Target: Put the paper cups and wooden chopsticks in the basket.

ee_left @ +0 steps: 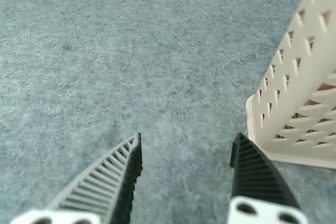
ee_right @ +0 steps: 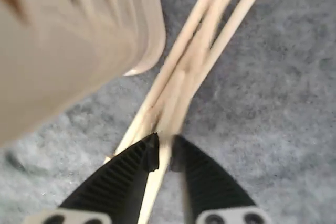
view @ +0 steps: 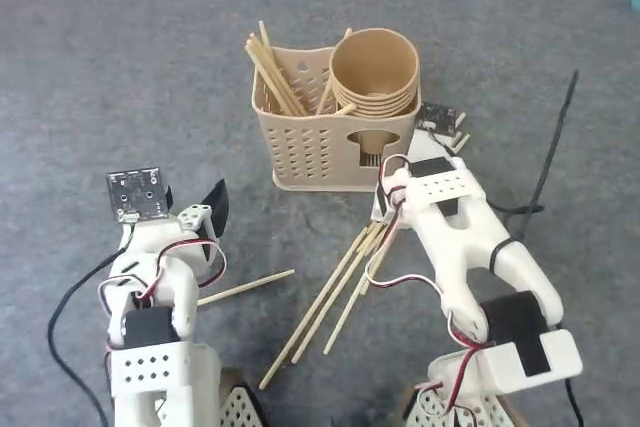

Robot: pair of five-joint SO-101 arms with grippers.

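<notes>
Right pincer (ee_right: 164,149) has its fingers pressed together on one of the loose chopsticks (view: 335,292). This bundle lies on the grey mat (view: 120,77), its long axis slanting from the basket (view: 310,152) front toward the arms. Left pincer (ee_left: 189,145) hangs spread apart beside the basket. Stacked paper cups (view: 375,72) sit mouth-up inside it, next to leaning chopsticks (view: 275,72) with ends pointing up.

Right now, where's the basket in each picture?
High view: the basket stands at the top centre, on the grey mat, ahead of both arms.
Left wrist view: the basket shows its holed wall just beyond one finger of the open left gripper.
Right wrist view: the basket shows a rounded corner, blurred, beside the chopsticks that the right gripper pinches.
Shared landmark: the grey mat under everything.
</notes>
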